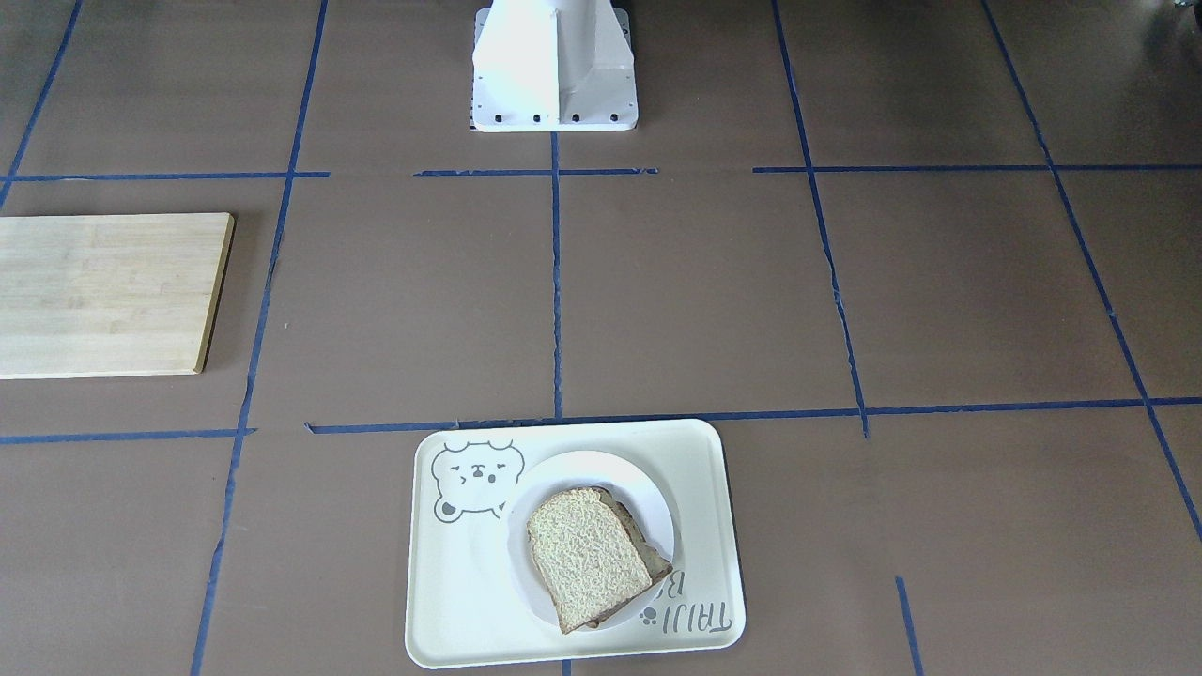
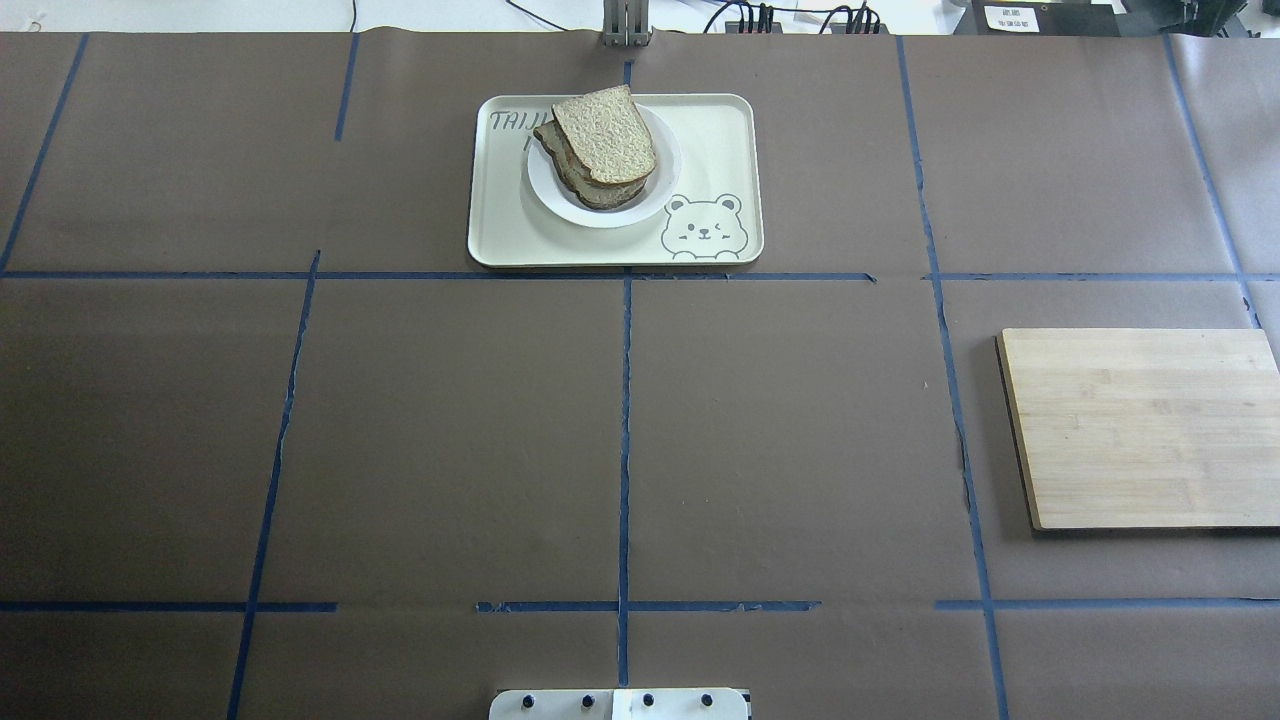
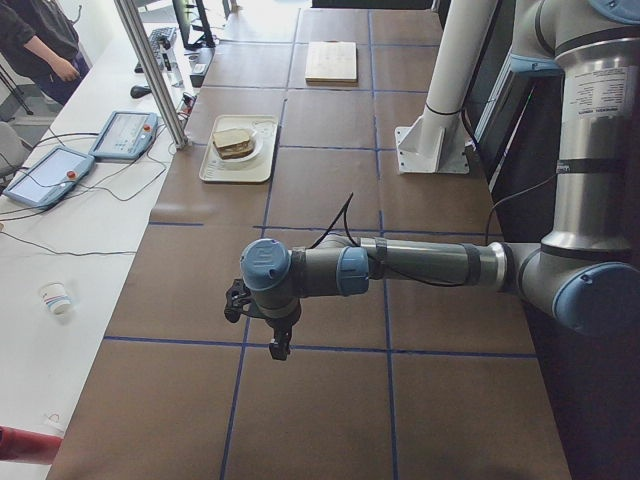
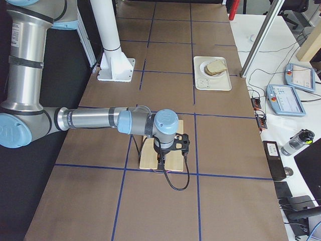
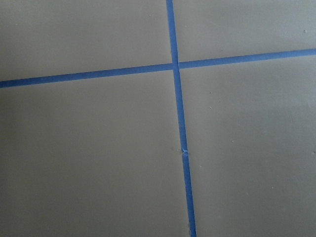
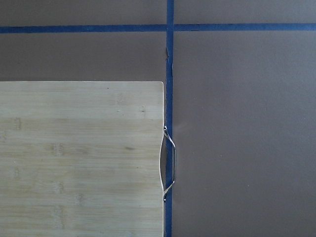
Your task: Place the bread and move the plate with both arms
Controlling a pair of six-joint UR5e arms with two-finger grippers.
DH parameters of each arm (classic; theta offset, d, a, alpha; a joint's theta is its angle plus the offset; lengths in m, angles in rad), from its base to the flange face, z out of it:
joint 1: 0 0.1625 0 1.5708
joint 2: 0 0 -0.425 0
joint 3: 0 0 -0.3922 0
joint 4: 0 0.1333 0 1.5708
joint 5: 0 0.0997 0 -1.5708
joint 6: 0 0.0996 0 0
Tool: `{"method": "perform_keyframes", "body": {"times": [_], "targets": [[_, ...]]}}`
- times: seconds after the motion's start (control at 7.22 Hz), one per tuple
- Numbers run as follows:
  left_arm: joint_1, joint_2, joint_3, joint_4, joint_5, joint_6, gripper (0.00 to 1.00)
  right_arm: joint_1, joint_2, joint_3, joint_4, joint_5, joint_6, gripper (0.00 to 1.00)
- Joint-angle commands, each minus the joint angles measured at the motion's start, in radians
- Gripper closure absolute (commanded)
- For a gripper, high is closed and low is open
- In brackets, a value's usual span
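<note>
Counter [image 2: 450, 430]: brown paper cover, blue tape [image 5: 177, 123] grid across it

Left arm [image 3: 400, 268]: stretched out level over the left end of the counter, wrist turned down, above the surface and touching nothing. Left jaws seen only from the side camera, small and dark; cannot tell whether they are apart or together. The wrist camera shows bare counter with a tape crossing

Right arm [image 4: 100, 119]: stretched out level over the right end, wrist down, above the cutting board [image 2: 1140, 425]. Right jaws also seen only from a side camera; state cannot be told

White pedestal base [image 1: 554, 66]: near edge of the counter, centre, on the middle tape line

Cutting board: pale wood, flat on the counter at the right, well apart from the tray [image 2: 720, 130]. Thin metal handle [image 6: 170, 160] on one short edge, lying along a tape line

Tray: cream, rectangular, far side of the counter at centre, its near edge on a tape line. Bear drawing in its near right corner, lettering at far left

Plate [image 2: 560, 200]: white, round, on the tray left of centre, covering part of the lettering, just beside the bear

Bread [image 2: 605, 135]: light speckled slice on the plate, flat on top of a darker slice [image 2: 575, 185], shifted so the darker one shows at the left and near sides; it reaches the plate's far rim
</note>
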Motion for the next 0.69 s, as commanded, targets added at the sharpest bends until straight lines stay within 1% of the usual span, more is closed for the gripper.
{"method": "perform_keyframes", "body": {"times": [0.0,0.55], "targets": [[0.000,0.000,0.002,0.000,-0.002,0.000,0.00,0.002,0.000,0.001,0.000,0.000,0.000,0.00],[0.000,-0.002,0.012,-0.006,-0.003,-0.003,0.00,0.005,0.005,0.006,0.000,0.000,0.001,0.00]]}}
